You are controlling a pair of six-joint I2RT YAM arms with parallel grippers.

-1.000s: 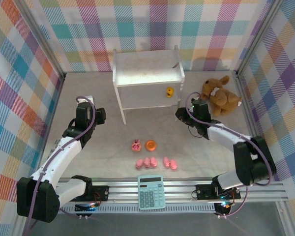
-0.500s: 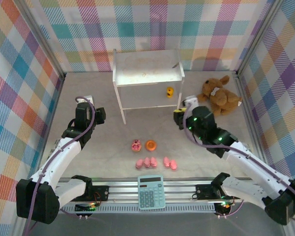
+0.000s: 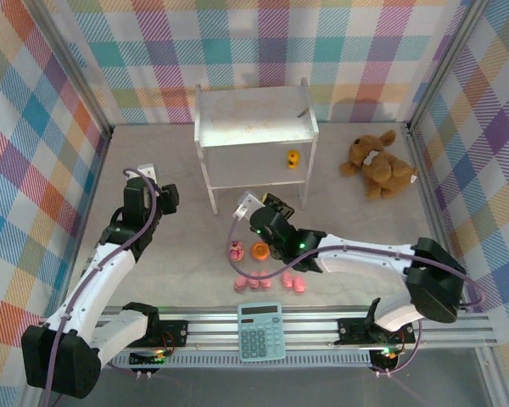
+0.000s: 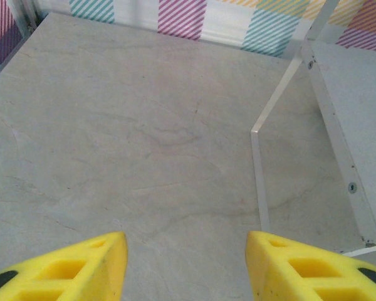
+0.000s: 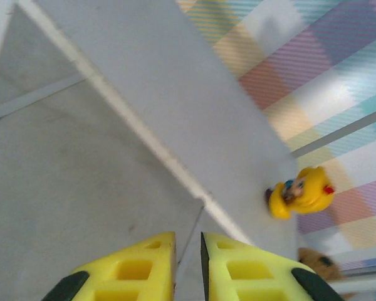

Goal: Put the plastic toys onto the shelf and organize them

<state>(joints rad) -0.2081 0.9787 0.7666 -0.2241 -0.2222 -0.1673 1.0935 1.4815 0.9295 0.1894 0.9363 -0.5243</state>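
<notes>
The pigs (image 3: pixel 254 280) sit in a left-to-right row low in the top view, with the ring (image 3: pixel 260 250) and cupcake (image 3: pixel 235 250) just above them. The right gripper (image 5: pixel 188 246), nearly shut and empty, hangs just past those, way closer than the half-open, empty left gripper (image 4: pixel 185 257). The duck (image 3: pixel 293 158) is on the lower board of the shelf (image 3: pixel 254 127).

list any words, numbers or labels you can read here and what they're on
No text can be read in these pictures.
calculator: its keys and display surely carry signs, but they are too small to make out.
shelf: plain white, no print visible.
yellow duck: painted face only, no lettering.
</notes>
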